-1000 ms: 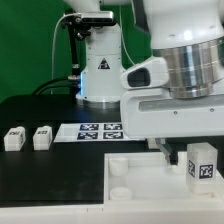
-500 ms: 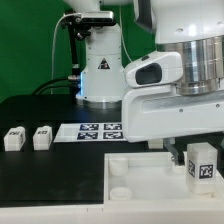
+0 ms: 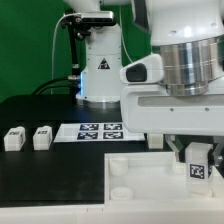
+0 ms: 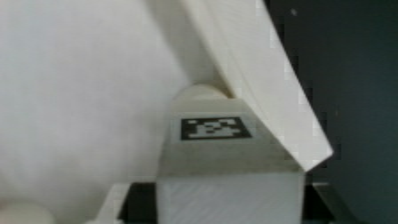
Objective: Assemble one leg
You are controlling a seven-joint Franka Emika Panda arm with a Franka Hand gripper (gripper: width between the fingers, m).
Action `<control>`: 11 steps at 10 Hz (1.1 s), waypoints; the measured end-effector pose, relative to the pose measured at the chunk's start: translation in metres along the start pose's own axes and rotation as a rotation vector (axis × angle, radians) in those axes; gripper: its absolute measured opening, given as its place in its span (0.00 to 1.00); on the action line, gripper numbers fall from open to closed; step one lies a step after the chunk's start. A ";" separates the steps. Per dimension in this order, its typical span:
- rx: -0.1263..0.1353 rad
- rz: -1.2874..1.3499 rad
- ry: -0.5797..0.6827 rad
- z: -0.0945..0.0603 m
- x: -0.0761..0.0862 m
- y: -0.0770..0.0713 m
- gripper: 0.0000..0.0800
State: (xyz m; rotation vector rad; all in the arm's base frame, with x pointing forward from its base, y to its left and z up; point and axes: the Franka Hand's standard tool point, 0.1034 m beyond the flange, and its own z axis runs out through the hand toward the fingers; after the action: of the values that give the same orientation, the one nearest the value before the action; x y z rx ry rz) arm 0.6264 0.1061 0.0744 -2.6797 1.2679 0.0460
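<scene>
In the exterior view, the white Franka arm with its grey cylindrical wrist fills the upper right of the frame, and the gripper is lowered at the lower right. A small white plastic block-shaped leg with a black-and-white square tag on its facing side is seen just under the gripper, between dark fingers that show at its side. The jaws are clamped on this leg, as is borne out by the wrist view, where the leg is seen between the two dark finger edges at the lower part of the frame, its tag turned toward the camera.

The held leg is placed over the large flat white square panel, which lies on the black table in the lower middle and right of the exterior view. A round corner socket is seen on the panel toward its near left corner. Whether the leg touches the panel cannot be told.

In the wrist view, the white panel takes up the left of the frame, and its slanted edge runs down toward the right.

Two more small white legs stand side by side, apart from each other, on the table at the middle left of the exterior view. The thin flat white marker board lies near them, toward the centre.
</scene>
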 end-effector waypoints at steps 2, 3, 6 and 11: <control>0.016 0.330 -0.019 0.002 -0.002 0.001 0.37; 0.024 0.434 -0.034 0.003 -0.004 0.001 0.37; 0.024 0.513 -0.041 0.003 -0.008 -0.001 0.46; -0.026 0.000 -0.028 0.003 -0.022 -0.006 0.80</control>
State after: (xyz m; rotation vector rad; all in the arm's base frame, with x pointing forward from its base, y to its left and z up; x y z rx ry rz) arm 0.6175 0.1276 0.0744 -2.6912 1.2684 0.1010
